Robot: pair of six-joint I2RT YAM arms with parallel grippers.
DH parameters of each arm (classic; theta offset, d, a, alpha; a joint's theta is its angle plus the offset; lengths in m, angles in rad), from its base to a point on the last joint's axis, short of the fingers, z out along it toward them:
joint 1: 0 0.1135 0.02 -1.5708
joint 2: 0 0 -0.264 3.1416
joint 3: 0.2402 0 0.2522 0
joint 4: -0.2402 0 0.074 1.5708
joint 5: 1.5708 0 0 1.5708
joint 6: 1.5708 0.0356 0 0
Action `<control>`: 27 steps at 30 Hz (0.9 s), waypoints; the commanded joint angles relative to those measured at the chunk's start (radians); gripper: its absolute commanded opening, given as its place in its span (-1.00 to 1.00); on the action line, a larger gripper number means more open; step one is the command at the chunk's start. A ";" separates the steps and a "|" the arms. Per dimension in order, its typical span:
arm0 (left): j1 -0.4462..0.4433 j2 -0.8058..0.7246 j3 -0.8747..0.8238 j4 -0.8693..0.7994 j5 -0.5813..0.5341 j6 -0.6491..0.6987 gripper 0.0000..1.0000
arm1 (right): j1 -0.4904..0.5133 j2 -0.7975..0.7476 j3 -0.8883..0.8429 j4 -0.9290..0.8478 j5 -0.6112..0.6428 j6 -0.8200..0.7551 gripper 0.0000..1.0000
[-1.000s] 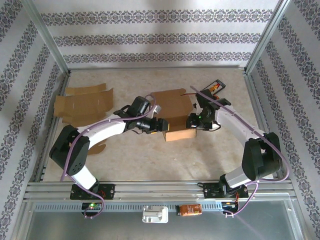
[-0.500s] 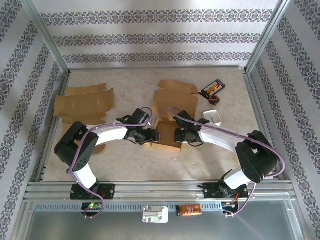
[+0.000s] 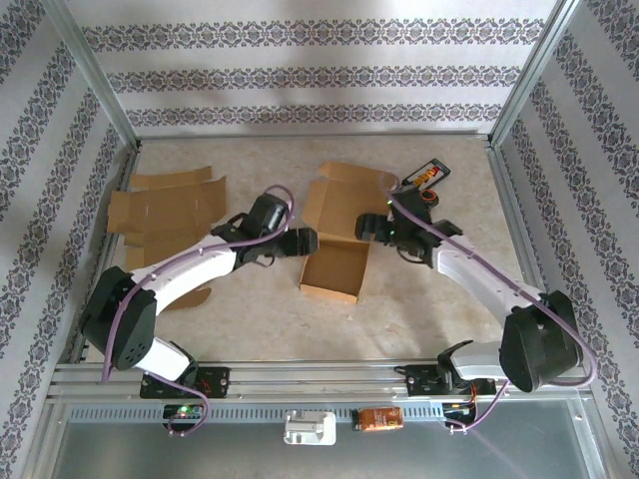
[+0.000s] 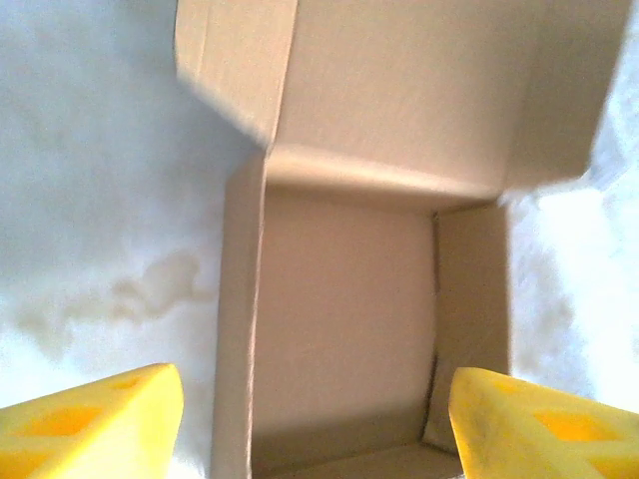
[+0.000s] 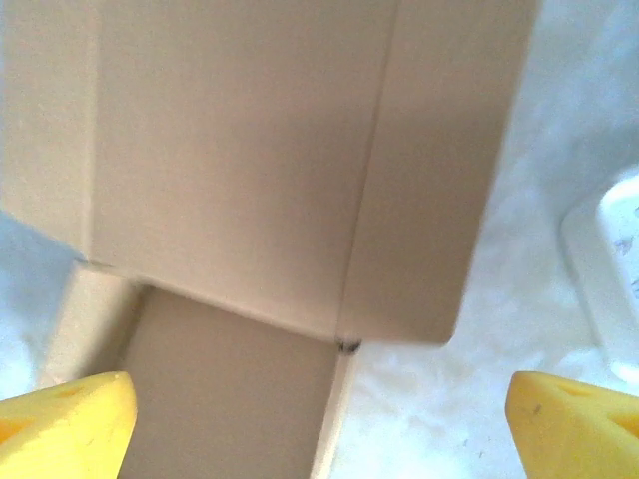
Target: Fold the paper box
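On the counter [image 3: 250,319] the paper box [image 3: 334,267] sits right between my two claws. I'd call it about halfway: tray walls look stood up, but the lid flap [image 3: 344,198] beyond them is still open and needs folding over and tucking. A flat cardboard blank [image 3: 165,208] lies well out past the left claw [image 3: 308,239], which is spread wide beside the box's left wall, and the right claw [image 3: 365,228] is wide too by the lid's edge, neither holding anything. No print I can see on the cardboard, and the little black gadget [image 3: 427,180] behind the right claw is too small to read.
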 commanded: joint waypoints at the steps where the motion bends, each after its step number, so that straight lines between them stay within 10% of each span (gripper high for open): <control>1: 0.106 0.089 0.133 -0.092 0.002 0.129 0.40 | -0.114 0.040 0.070 -0.009 -0.176 -0.101 0.96; 8: 0.240 0.432 0.546 -0.261 0.386 0.333 0.34 | -0.230 0.297 0.279 -0.070 -0.398 -0.179 0.81; 27: 0.261 0.779 0.965 -0.380 0.514 0.433 0.12 | -0.243 0.438 0.359 -0.056 -0.343 -0.184 0.27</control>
